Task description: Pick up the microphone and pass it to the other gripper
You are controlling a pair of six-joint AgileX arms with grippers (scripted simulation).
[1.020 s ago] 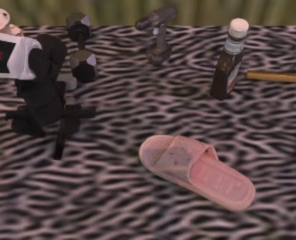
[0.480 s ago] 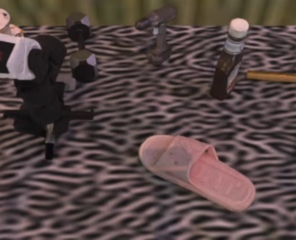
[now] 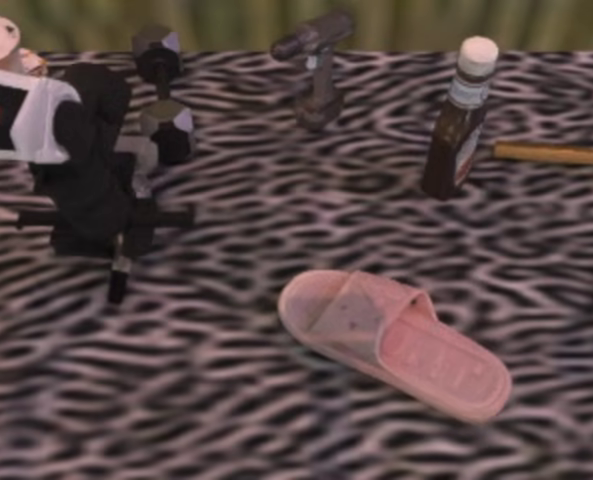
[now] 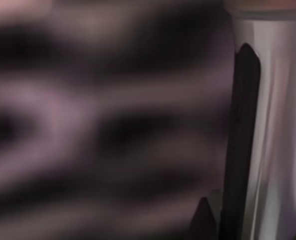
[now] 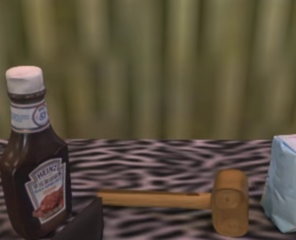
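Observation:
The microphone (image 3: 119, 282) is a slim black stick with a pale band. It pokes out from under my left gripper (image 3: 128, 238) at the table's left, and the gripper is shut on it. That arm has a white sleeve with red marks. In the left wrist view a black finger (image 4: 245, 140) lies against a silver-grey surface, over the blurred cloth. My right arm is outside the top view. Its gripper (image 5: 129, 234) is open, showing one dark finger (image 5: 86, 222) near a sauce bottle (image 5: 35, 165), with nothing in it.
A dark hex dumbbell (image 3: 166, 95) lies just behind the left gripper. A grey drill (image 3: 316, 70) stands at the back, with the sauce bottle (image 3: 459, 120) and a wooden mallet (image 3: 556, 153) to its right. A pink slipper (image 3: 396, 340) lies mid-table. A pale blue bag (image 5: 290, 182) sits beside the mallet (image 5: 227, 200).
My left gripper closed on the microphone. It has since shifted slightly toward the table's far side and right, and the stick has swung with it. Nothing else moved.

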